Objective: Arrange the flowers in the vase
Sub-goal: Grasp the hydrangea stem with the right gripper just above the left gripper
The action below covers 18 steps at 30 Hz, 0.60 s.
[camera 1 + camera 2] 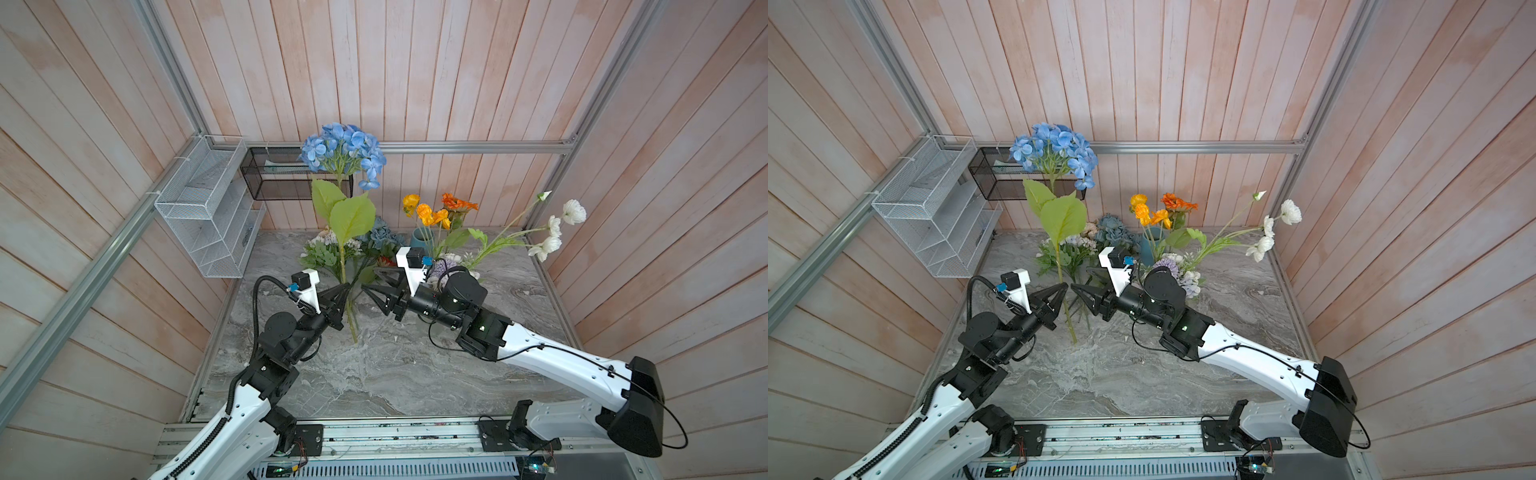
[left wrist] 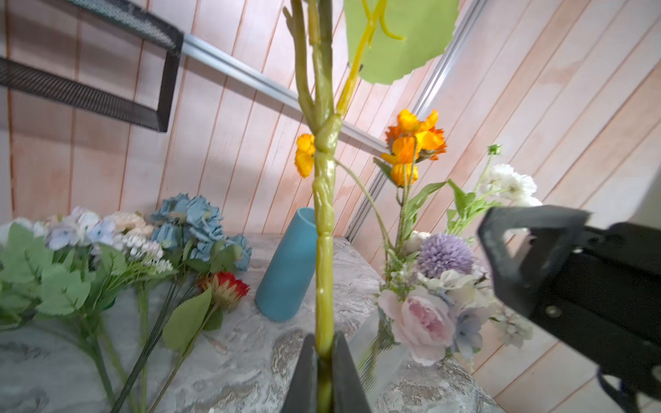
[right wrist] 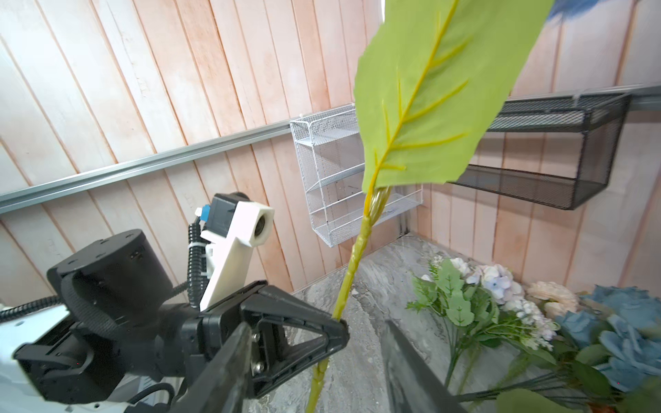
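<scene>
In a top view the hydrangea (image 1: 343,151) stands top-heavy, left of the vase (image 1: 420,241). The left fingers (image 1: 338,296) are clamped shut low on its stem (image 1: 352,324), so the bloom could swing and knock the vase. The right fingers (image 1: 372,292) gape empty between stem and vase.

Left wrist view: the stem (image 2: 323,250) rises from the closed tips, in front of the vase (image 2: 289,264).

Right wrist view: the stem (image 3: 352,264) stands just past the open tips, and a misjudged close could push it askew.
</scene>
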Available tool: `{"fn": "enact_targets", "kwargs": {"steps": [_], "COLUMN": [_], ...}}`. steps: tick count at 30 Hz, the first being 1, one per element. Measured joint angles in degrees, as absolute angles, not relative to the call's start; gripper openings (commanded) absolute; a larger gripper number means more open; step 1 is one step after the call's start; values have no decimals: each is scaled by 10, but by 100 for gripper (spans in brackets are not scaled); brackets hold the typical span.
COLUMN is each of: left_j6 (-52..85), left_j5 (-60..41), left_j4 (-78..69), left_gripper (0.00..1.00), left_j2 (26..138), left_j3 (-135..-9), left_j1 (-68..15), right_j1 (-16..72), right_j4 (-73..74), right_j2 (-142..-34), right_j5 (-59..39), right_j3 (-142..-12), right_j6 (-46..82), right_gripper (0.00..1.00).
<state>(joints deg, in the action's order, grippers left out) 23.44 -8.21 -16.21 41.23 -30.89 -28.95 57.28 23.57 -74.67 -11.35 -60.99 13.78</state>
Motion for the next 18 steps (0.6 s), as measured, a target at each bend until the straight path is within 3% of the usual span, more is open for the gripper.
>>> {"fn": "enact_targets", "kwargs": {"steps": [11, 18], "left_j6": [178, 168], "left_j5": [-190, -226], "left_j4": [-195, -203], "left_gripper": [0, 0], "left_j2": [430, 425], "left_j3": [-347, -347], "left_j1": [-291, -297], "right_j1": [573, 573], "right_j4": [241, 249], "right_j2": [-787, -793], "right_j5": [-167, -166], "right_j3": [-649, -649], "right_j6": [157, 168], "right_gripper": [55, 46]}}
